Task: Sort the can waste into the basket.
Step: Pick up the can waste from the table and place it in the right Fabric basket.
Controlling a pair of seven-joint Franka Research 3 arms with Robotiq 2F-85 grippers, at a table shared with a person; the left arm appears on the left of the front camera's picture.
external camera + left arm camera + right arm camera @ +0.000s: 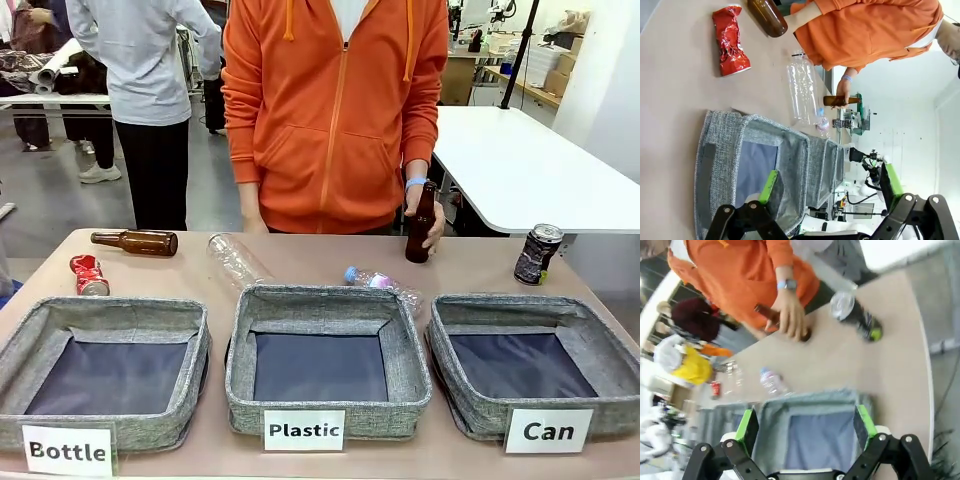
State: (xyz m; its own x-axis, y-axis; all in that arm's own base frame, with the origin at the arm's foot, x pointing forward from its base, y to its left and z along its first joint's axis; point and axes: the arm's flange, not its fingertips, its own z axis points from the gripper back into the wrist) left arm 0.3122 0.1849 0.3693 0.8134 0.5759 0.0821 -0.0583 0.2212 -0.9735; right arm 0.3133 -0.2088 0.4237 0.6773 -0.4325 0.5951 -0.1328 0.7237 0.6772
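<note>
Metal looks thin, light, dentable; we'd pinch black can mid-body, beyond our empty, wide-open right gripper; left gripper likewise.

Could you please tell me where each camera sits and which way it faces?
Front view: on the robot's side, facing across the table to the person, whose hand grips a brown bottle.
Left wrist view: above the Bottle basket, rolled sideways, facing along the row of baskets; open left claw below.
Right wrist view: above the Can basket, facing the person; open right claw below.
Shared: all show that hand on the bottle.
</note>
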